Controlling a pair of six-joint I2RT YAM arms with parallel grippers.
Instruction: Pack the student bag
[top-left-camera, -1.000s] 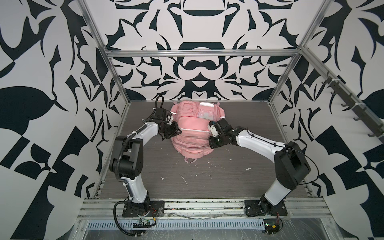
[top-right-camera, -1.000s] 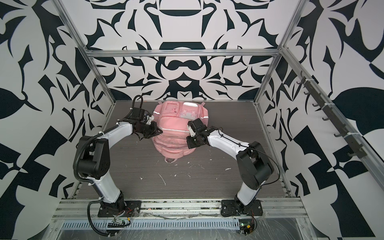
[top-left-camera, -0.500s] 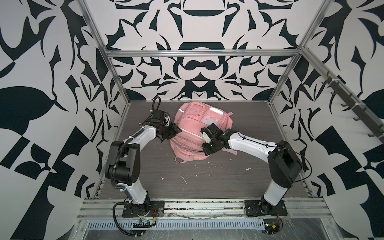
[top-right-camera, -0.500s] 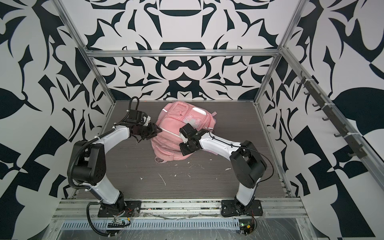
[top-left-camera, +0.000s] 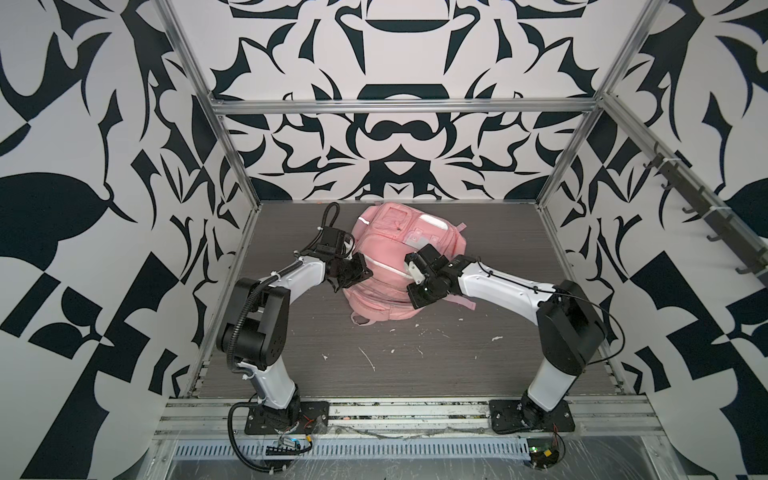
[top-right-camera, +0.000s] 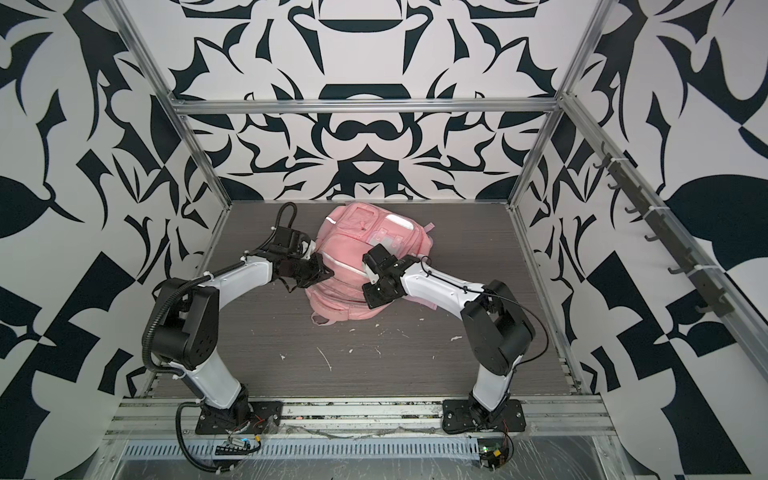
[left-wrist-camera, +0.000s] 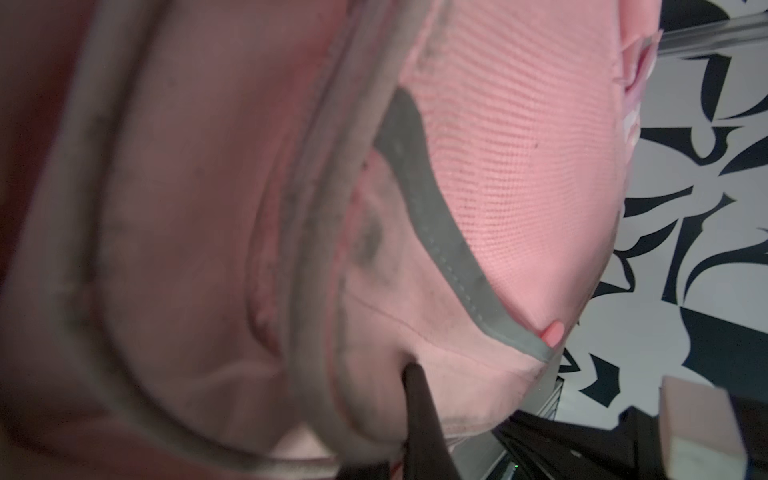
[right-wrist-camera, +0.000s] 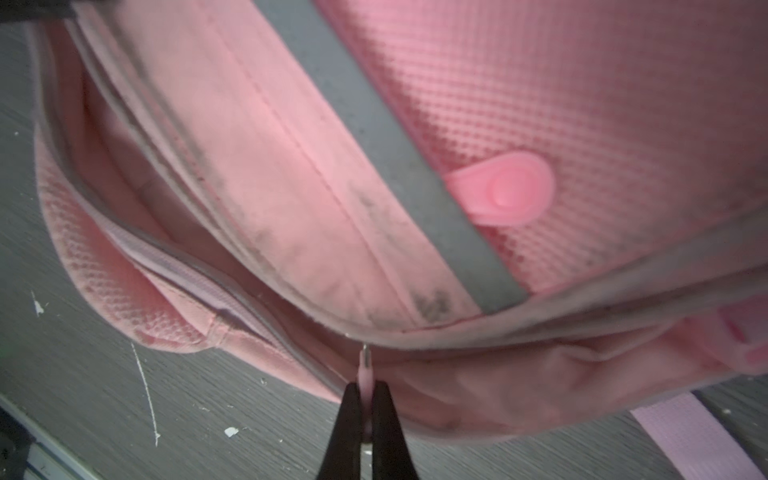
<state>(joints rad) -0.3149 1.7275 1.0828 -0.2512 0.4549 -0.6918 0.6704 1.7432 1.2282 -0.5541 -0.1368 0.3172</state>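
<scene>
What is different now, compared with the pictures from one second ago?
The student bag has turned clockwise in both top views: its near end swung left, its far end right. The right tool moved left with it, staying shut on the zip pull. The left tool, shut, remains at the bag's left edge. The table is unchanged.

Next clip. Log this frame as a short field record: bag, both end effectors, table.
bag: pink student bag lying on the table, toward the back wall
left end effector: shut, tip pressed into fabric at the bag's side; a pinch looks likely
right end effector: shut on the zip pull
table litter: small white scraps in front of the bag
</scene>
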